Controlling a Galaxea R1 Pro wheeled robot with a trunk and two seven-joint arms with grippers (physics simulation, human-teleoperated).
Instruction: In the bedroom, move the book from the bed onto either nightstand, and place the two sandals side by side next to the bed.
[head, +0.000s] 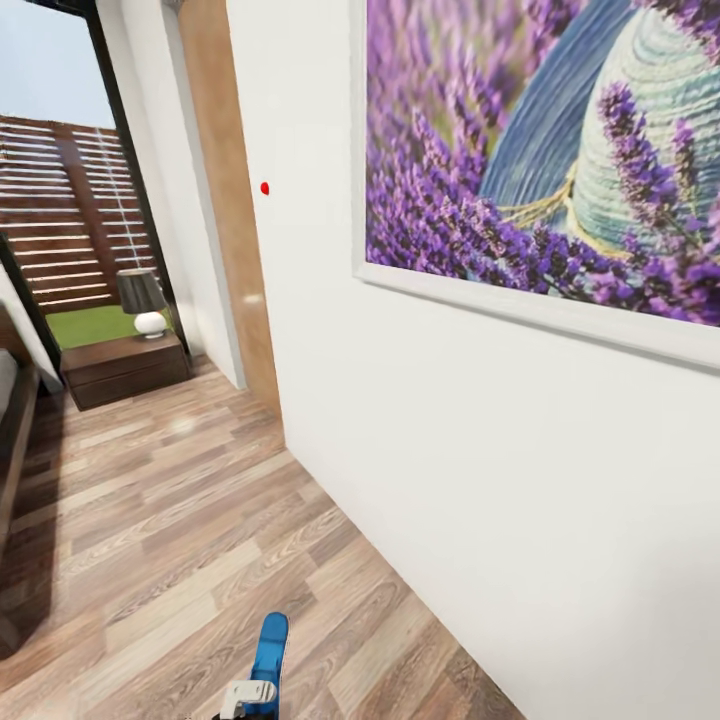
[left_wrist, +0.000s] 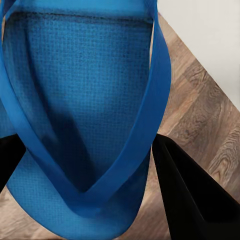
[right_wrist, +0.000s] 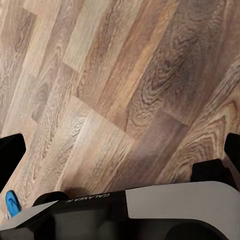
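Left wrist view: left hand (left_wrist: 85, 165) grips blue sandal (left_wrist: 80, 90).

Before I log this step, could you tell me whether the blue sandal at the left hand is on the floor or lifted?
Lifted. The sandal sits between the left hand's dark fingers, with the wood floor behind it.

Two blue sandals (head: 270, 650), one nightstand (head: 125, 368), one lamp (head: 143, 302), one framed lavender picture (head: 540, 150)

Left gripper (left_wrist: 87, 165) clamps a sandal (left_wrist: 80, 100); right gripper (right_wrist: 120, 145) seemingly spread wide, empty.
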